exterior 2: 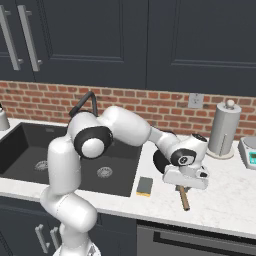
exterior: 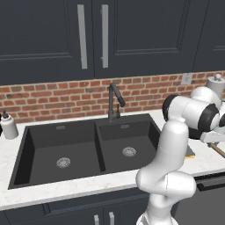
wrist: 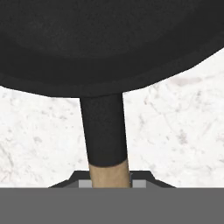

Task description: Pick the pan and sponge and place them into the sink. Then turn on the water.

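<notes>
The black pan rests on the white counter right of the sink. Its dark neck and brown handle run down between my fingertips. My gripper is shut on that handle. From the right base view, the pan is mostly hidden behind my hand, and the handle end sticks out below my gripper. The yellow sponge lies dark face up on the counter just left of the pan, near the sink's right rim. No water runs from the faucet.
A paper towel holder and a small scale stand at the back right. At the sink's far left there is a soap dispenser. Dark wall cabinets hang above the brick backsplash. My own arm rises in front of the right basin.
</notes>
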